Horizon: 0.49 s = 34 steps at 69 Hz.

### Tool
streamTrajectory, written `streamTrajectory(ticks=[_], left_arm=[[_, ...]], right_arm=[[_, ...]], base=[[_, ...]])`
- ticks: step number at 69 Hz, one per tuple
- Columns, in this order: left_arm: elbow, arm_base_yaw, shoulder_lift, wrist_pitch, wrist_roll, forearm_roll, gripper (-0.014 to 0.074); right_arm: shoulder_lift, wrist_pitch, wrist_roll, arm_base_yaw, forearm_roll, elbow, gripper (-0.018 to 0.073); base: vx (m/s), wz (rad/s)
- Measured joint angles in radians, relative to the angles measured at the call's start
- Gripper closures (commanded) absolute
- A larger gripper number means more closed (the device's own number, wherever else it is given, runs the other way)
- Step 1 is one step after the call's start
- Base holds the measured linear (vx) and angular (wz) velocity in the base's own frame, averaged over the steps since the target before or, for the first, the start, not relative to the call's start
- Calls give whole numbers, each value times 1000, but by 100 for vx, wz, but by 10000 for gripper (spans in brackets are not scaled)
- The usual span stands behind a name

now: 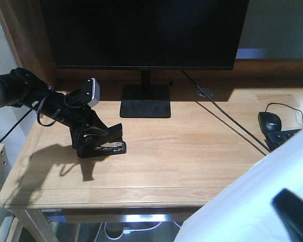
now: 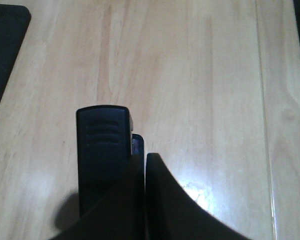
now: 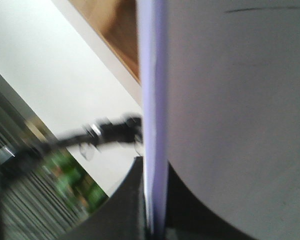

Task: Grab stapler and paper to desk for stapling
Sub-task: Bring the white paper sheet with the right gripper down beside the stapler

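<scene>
The black stapler rests on the left part of the light wooden desk, hinged open in a V. My left gripper is shut on it from the left. In the left wrist view the stapler's ribbed black top lies just left of my closed gripper, low over the wood. The white paper fills the lower right, hanging in front of the desk's near corner, with a dark finger against it. In the right wrist view my right gripper is shut on the paper's edge.
A black monitor on a square stand is at the back centre. A black mouse and a keyboard corner sit at the right. A black cable runs diagonally across the desk. The stand's corner shows in the left wrist view.
</scene>
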Motion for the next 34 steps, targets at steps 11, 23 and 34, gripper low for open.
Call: streamTrajectory(ticks=[11,23,34], left_arm=[[0,0,0,0,0,0,603],[0,0,0,0,0,0,603],[0,0,0,0,0,0,603]], right_arm=[[207,-112,38,0,-162,-9,562],[452,-229,130,0,-443,-124,562],[655,-291,235,0,-683,-265,562]], base=[[0,0],[0,0],[0,0]])
